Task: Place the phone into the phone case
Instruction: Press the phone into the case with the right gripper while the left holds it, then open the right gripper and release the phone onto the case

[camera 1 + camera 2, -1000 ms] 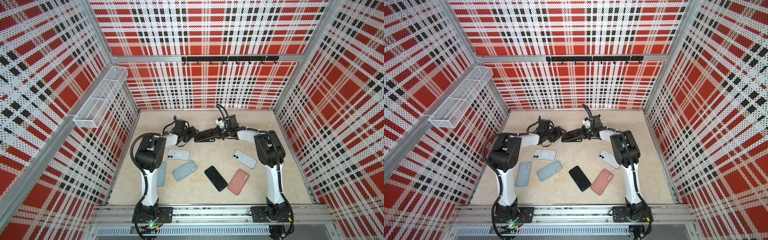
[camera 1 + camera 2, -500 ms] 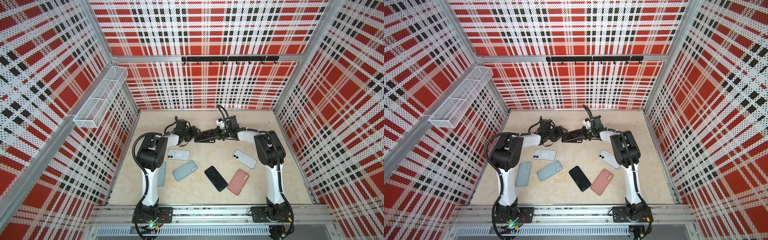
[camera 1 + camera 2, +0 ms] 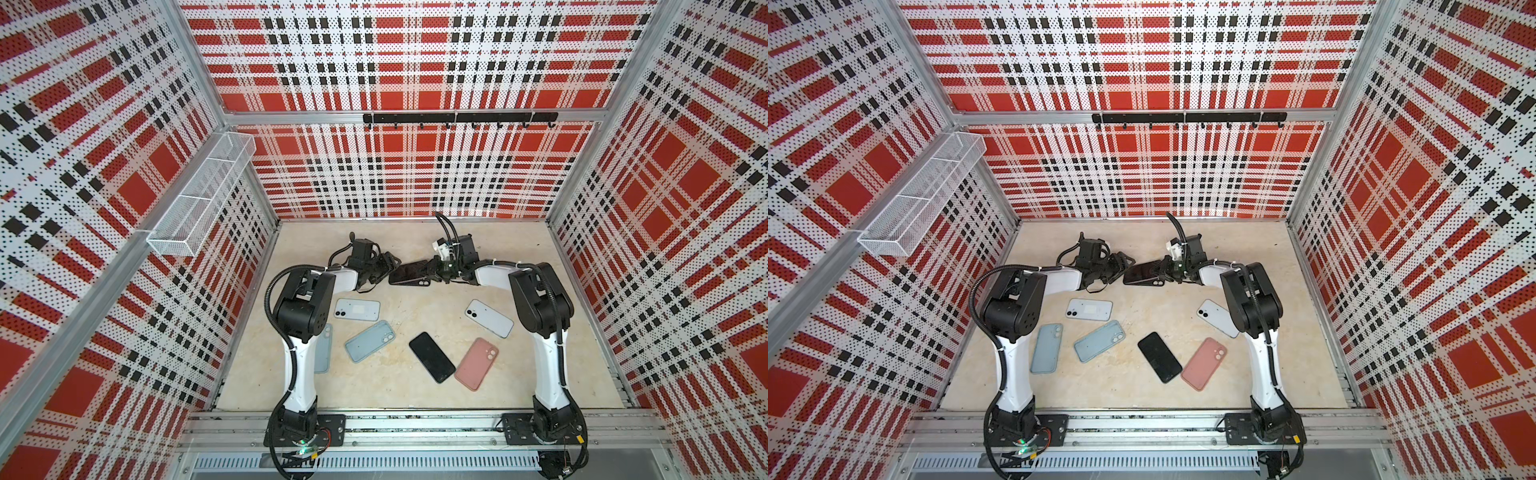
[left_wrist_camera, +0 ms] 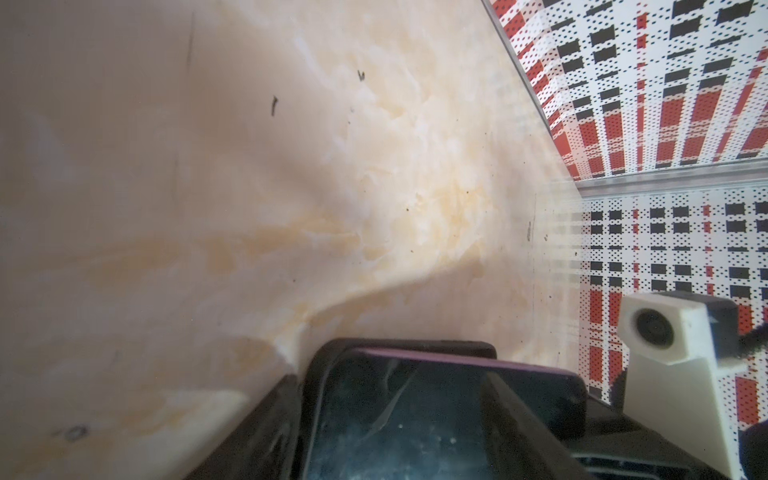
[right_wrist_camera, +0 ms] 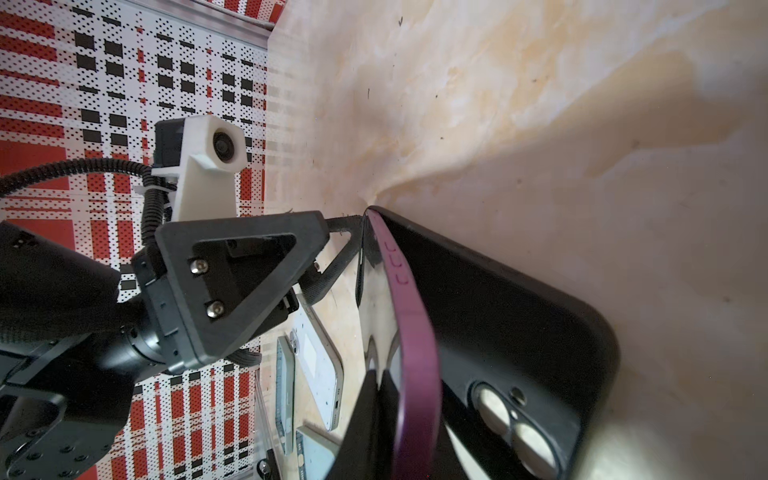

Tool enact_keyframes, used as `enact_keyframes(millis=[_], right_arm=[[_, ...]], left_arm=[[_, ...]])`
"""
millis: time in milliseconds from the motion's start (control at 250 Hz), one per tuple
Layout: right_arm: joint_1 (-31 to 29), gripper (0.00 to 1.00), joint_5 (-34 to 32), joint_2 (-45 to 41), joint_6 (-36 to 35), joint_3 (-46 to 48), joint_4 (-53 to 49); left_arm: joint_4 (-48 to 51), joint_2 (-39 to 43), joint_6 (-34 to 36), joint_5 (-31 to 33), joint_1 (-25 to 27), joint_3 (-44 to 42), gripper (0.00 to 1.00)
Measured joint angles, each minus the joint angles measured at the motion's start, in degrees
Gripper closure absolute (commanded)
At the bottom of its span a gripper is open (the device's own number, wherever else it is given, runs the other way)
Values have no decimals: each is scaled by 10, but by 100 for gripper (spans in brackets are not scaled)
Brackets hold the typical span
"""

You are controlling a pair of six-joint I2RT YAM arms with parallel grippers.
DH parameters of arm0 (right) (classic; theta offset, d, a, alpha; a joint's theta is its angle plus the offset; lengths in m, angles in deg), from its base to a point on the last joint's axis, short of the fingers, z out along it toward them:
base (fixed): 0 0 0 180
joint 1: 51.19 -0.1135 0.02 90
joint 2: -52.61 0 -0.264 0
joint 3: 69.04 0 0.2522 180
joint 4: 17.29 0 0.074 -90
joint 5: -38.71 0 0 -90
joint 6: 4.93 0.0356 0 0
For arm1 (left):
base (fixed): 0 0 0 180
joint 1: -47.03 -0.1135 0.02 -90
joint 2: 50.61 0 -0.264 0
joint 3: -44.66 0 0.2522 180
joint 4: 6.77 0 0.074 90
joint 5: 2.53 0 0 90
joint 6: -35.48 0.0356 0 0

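Tilting up on its long side at the far middle of the table (image 3: 415,241), the purple-edged phone (image 5: 415,332) sits only partly inside the black phone case (image 5: 498,324): in the right wrist view its purple rim stands proud of the case wall, and the case's camera cut-outs show at one end. The right gripper (image 3: 435,272) is closed tight at that camera end, pinching only the phone between its fingers. The left gripper (image 3: 388,266) meets the opposite end with its jaws well apart and the end lying between them; whether they press on it cannot be told. Nearer the arm bases, flat on the table and well apart from the pair, lie a white phone (image 3: 357,309) beside the left arm, a second white phone (image 3: 488,318) beside the right arm, a pale blue case (image 3: 370,340), a second pale blue case (image 3: 323,349) partly hidden behind the left arm, and a black phone (image 3: 431,356) just beside a pink case (image 3: 477,363)
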Motion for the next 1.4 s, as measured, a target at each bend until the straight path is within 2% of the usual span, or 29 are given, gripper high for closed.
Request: enact_keyframes(millis=[164,380,680,864,936,1197,1401], right_arm=[[-6,76,-35,-6,-18,0,-26],[-11,70,-68,-7,-35,1,-67],[-17,41,-123,-13,-82,-25,-132],[-24,32,-183,-24,-115,-50,-196],[-26,24,-203,-25,-128,-59,-216],[-36,19,-264,-42,-170,-68,-264],[-42,19,-309,-53,-198,-71,-290]], left_arm=[[0,0,1,-1,0,0,30],[0,0,3,-5,2,0,30],[0,0,3,-8,3,0,30],[-1,0,2,-9,5,0,30],[-2,0,1,-9,5,0,30],[-2,0,-2,-10,8,0,30],[-2,0,-8,-10,15,0,36]])
